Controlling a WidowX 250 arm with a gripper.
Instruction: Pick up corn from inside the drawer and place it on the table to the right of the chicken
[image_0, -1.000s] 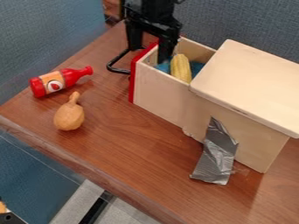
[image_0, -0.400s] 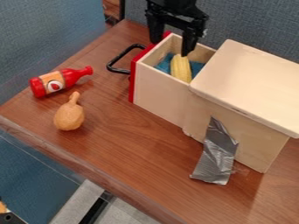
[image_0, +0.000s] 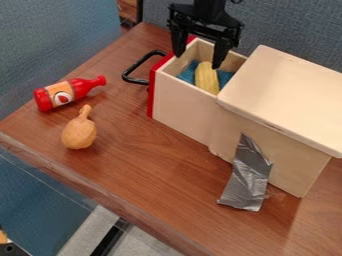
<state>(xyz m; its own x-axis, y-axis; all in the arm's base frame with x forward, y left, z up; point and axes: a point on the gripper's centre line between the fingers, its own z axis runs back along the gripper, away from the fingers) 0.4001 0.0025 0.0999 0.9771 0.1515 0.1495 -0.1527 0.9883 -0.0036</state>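
Note:
Above the back of the drawer hangs the gripper (image_0: 198, 61), its two fingers spread wide with nothing between them. One fingertip is over the drawer's rear left part, the other just above the upper end of the yellow corn (image_0: 206, 78). The corn lies on blue cloth inside the pulled-out wooden drawer (image_0: 182, 106), which has a red front. On the brown table (image_0: 150, 170), left of the drawer, rests the light-brown chicken (image_0: 79, 131), a drumstick shape with its narrow end pointing away from the camera.
A red bottle (image_0: 69, 93) lies behind the chicken. The black drawer handle (image_0: 137, 69) sticks out to the left. A wooden box lid (image_0: 287, 95) covers the right side, and grey tape (image_0: 248, 177) runs from the box onto the table.
The gripper has shifted right across the drawer from its place further left, with a slight drop since the middle frame. The corn, chicken, bottle and drawer have stayed put.

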